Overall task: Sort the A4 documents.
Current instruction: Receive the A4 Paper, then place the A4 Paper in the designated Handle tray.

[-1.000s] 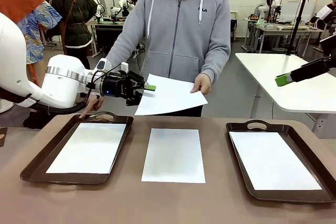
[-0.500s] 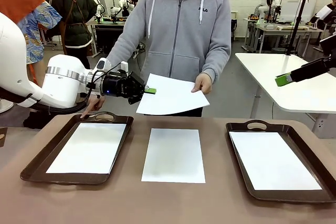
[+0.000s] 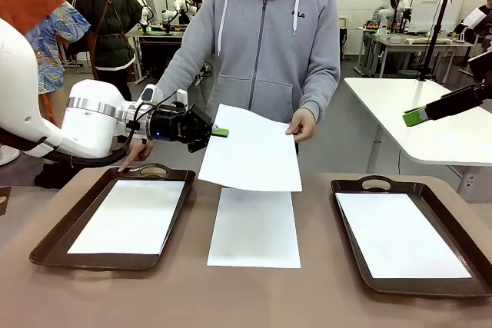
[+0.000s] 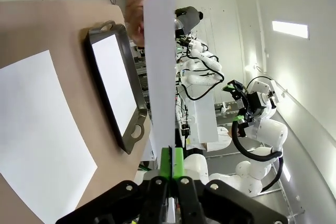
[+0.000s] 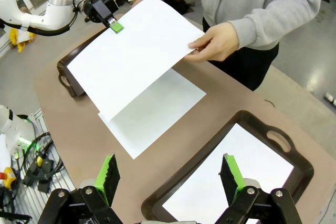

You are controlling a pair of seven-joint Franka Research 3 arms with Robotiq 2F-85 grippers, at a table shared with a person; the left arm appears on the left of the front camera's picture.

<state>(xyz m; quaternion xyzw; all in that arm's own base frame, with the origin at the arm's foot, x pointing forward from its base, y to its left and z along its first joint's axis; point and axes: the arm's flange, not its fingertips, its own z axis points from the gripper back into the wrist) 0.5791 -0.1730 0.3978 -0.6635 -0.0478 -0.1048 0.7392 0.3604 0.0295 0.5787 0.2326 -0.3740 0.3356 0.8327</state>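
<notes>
A person's hand (image 3: 301, 124) holds one blank white A4 document (image 3: 254, 151) above the table's middle. My left gripper (image 3: 219, 131) is shut on that sheet's opposite corner; in the left wrist view the sheet (image 4: 160, 51) stands edge-on between the closed green pads (image 4: 171, 156). A second sheet (image 3: 255, 228) lies flat on the brown table below. More sheets lie in the left tray (image 3: 54, 240) and the right tray (image 3: 377, 183). My right gripper (image 5: 169, 163) hangs open, high over the right tray (image 5: 294, 182), with nothing between its fingers.
The person stands at the table's far side, with the other hand (image 3: 134, 160) resting by the left tray's handle. A white table (image 3: 446, 136) stands to the right beyond my right gripper (image 3: 415, 117). Other people and benches are far behind.
My left gripper has closed on the corner of the held sheet. The sheet's near edge has dropped, so it now hangs steeper over the sheet on the table. The right arm is still.
</notes>
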